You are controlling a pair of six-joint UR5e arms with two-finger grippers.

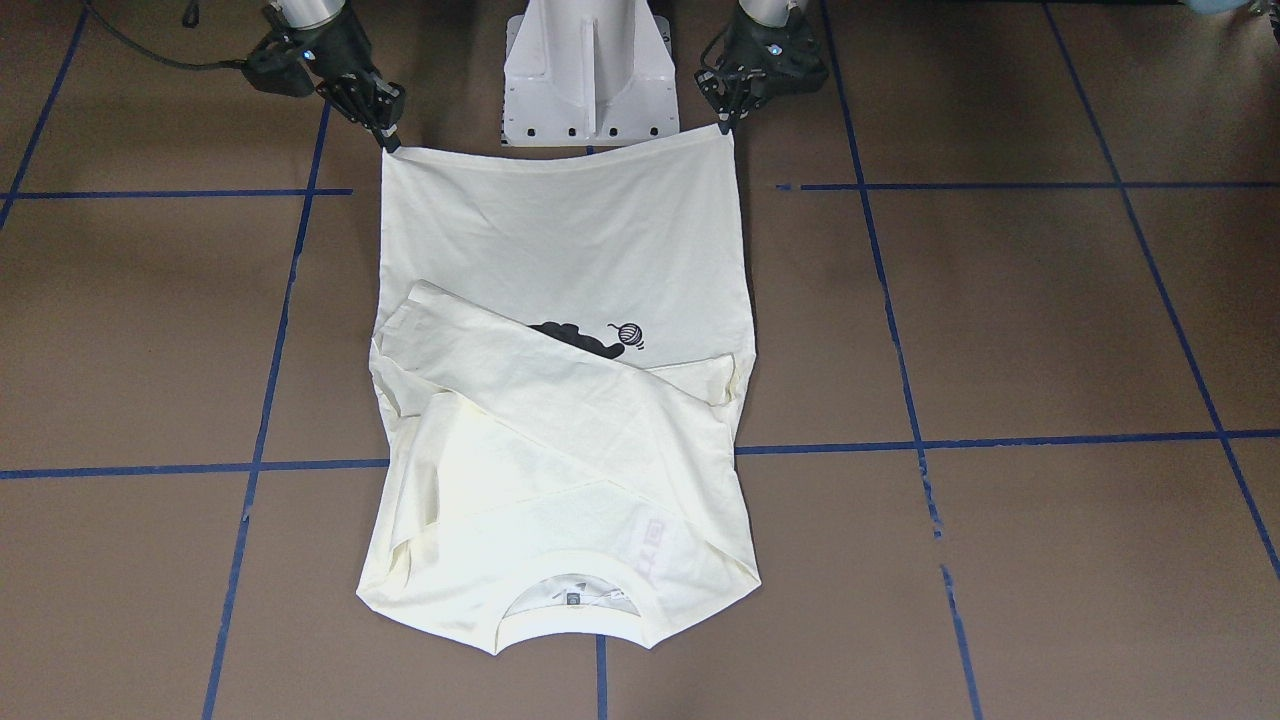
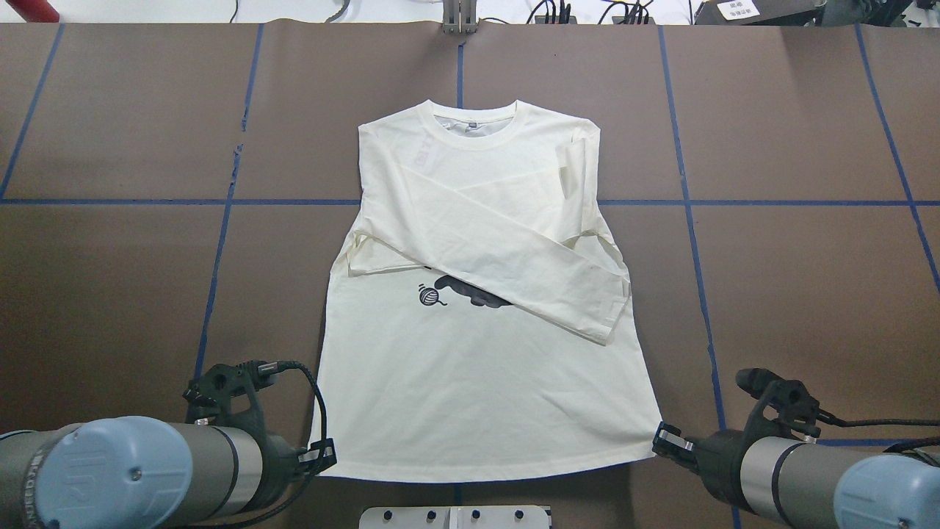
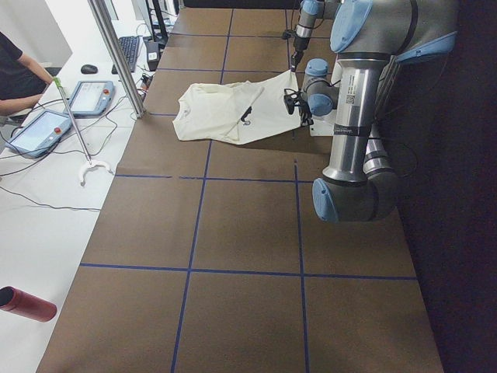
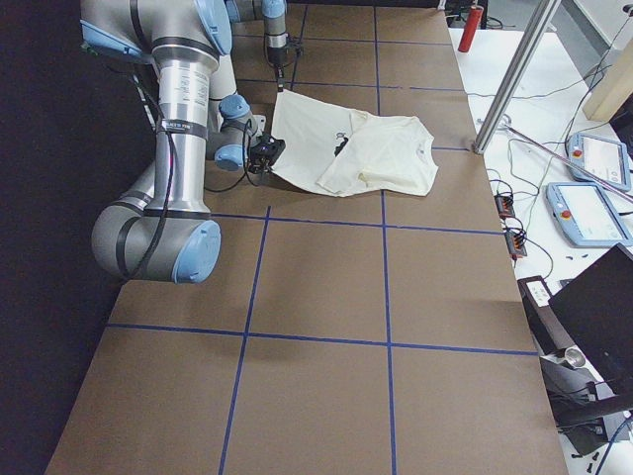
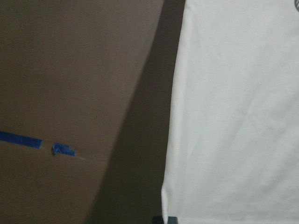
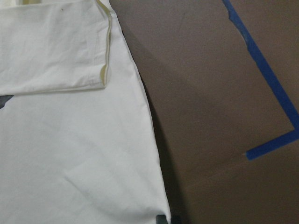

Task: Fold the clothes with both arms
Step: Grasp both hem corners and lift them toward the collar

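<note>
Fixed views: bright, even overhead light, sharp. Wrist views: dimmer, soft; shadow beside long-sleeved shirt [image 5: 233, 116] edge, running toward 6 o'clock.

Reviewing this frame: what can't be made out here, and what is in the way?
- Black print on the shirt: partly covered by the folded sleeve in the overhead and front views.
- Neck label: too small to read in any view.
- Left gripper and right gripper: the fingertips are almost wholly cut off by the bottom edge in both wrist views.
</note>
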